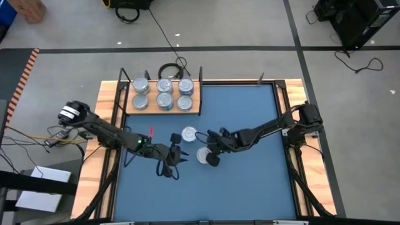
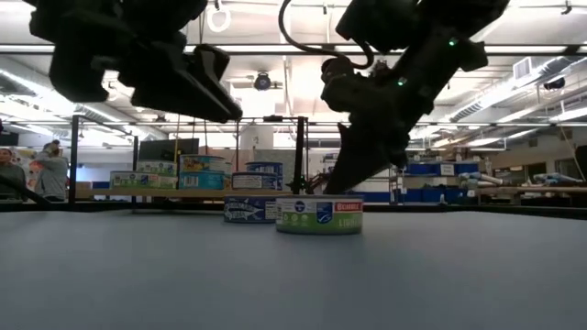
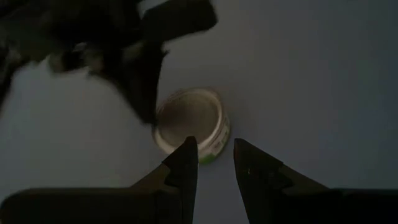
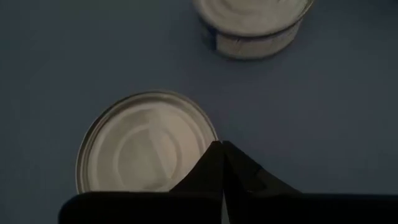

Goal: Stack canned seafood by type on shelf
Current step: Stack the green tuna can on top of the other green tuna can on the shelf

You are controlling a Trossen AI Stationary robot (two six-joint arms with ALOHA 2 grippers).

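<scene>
Closed right gripper (image 4: 221,149) jaws at rim of green-labelled tin (image 4: 146,143), not gripping.

Canned seafood: small, flat, round silver tins with shiny lids.
- Tins in six places on the shelf (image 1: 164,111), some stacked two high, set in three pairs across: left pair (image 1: 141,94), middle pair (image 1: 164,94), right pair (image 1: 185,94).
- Two loose tins upright on the blue mat: one with a green-and-white label (image 1: 204,155), one with a blue label (image 1: 188,134) just beyond it towards the shelf.

Shelf: light-brown wooden board with black upright posts, at the mat's far edge.
</scene>
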